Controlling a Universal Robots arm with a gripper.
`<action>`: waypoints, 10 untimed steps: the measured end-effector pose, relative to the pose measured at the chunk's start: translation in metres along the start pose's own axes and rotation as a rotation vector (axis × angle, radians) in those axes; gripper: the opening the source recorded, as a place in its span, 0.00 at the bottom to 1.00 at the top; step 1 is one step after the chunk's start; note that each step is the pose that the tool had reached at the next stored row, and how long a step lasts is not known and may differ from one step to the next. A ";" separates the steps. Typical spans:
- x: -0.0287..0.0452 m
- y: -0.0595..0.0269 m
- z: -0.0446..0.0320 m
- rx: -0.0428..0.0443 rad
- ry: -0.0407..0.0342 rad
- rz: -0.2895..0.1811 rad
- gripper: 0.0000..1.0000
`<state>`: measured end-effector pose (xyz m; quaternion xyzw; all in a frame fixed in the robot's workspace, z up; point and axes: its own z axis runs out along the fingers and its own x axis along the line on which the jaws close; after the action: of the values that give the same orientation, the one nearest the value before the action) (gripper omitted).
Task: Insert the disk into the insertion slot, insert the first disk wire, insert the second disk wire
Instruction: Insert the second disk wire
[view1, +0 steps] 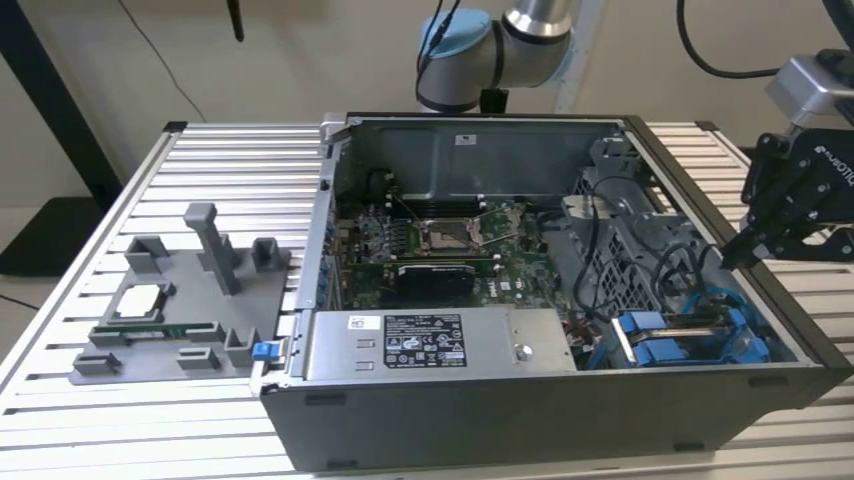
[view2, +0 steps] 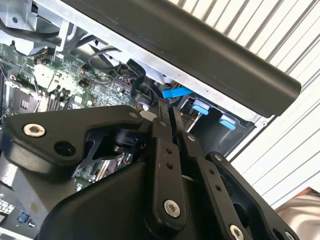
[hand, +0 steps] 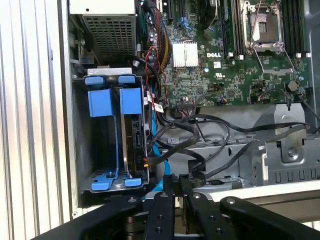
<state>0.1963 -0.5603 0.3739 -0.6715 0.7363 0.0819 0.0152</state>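
Note:
The disk (hand: 134, 141) stands edge-on in the insertion slot (hand: 95, 150), a grey cage with blue fittings at the open computer case's corner. A blue carrier tab (hand: 132, 98) sits over the disk. The bay beside it holds only a blue carrier (hand: 100, 102). A blue wire (hand: 159, 161) and black cables (hand: 200, 132) run beside the cage; whether any is plugged into the disk I cannot tell. My gripper (view1: 735, 258) hangs over the case's edge on the exterior view's right, above the cage (view1: 681, 338). Its fingers (view2: 162, 117) are shut on a black cable, near the blue wire (view2: 176, 92).
The case (view1: 534, 410) lies open on a slatted metal table (view1: 160, 440). Inside are the motherboard with its silver CPU socket (view1: 447, 236) and a silver-grey labelled power-supply box (view1: 420, 342). A grey fixture (view1: 180, 300) with parts stands on the exterior view's left.

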 end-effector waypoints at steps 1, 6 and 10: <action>-0.0002 0.0005 -0.0021 0.0000 0.0001 0.000 0.00; -0.0020 0.0043 -0.0162 0.0000 0.0002 0.000 0.00; -0.0032 0.0071 -0.0268 0.0000 0.0002 0.000 0.00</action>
<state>0.1919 -0.5603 0.4015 -0.6715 0.7363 0.0818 0.0152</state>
